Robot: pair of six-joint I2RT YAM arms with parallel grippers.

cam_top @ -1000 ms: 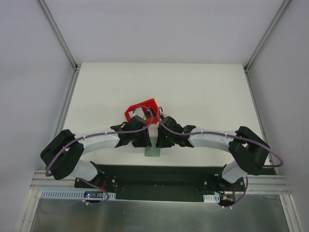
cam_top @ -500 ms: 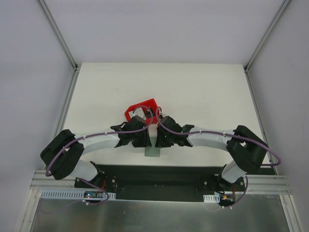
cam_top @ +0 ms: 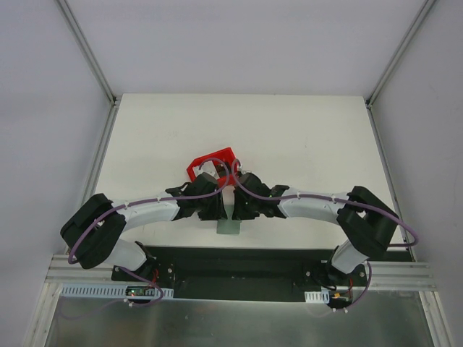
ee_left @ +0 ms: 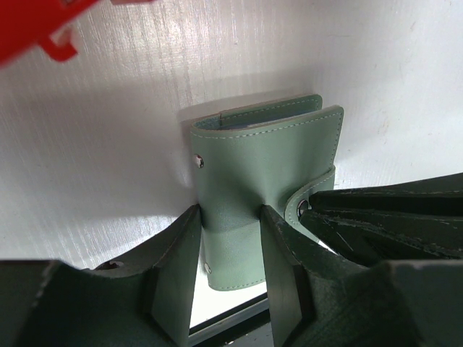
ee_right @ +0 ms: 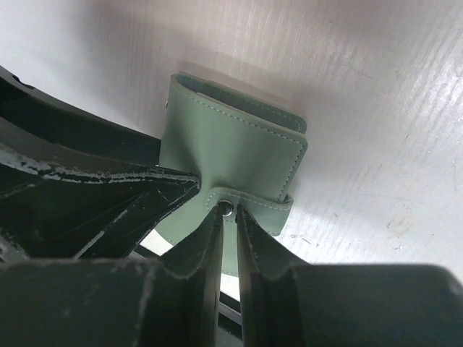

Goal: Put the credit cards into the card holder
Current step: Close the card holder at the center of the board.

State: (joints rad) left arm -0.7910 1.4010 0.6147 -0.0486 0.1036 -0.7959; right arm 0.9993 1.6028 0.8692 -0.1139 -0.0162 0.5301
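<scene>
The card holder (ee_left: 260,159) is a grey-green folded wallet, seen at the table's near edge in the top view (cam_top: 228,227). My left gripper (ee_left: 230,217) is part open on its lower half, one finger at its left edge and the other on its face. A strap with a round snap (ee_right: 227,208) wraps round its edge. My right gripper (ee_right: 228,211) is shut on that strap, its fingertips pinching at the snap. The right fingers (ee_left: 362,210) reach in from the right in the left wrist view. From above, the left gripper (cam_top: 215,210) and right gripper (cam_top: 237,210) meet over the wallet (ee_right: 231,148). The credit cards are out of view.
A red plastic bin (cam_top: 211,163) stands just behind the two grippers; its corner shows at the upper left of the left wrist view (ee_left: 43,29). The white table (cam_top: 304,137) ends just in front of the wallet at a dark base plate (cam_top: 239,262).
The right arm's elbow and forearm have edged a little to the left. The left arm and the wallet have kept their place.
</scene>
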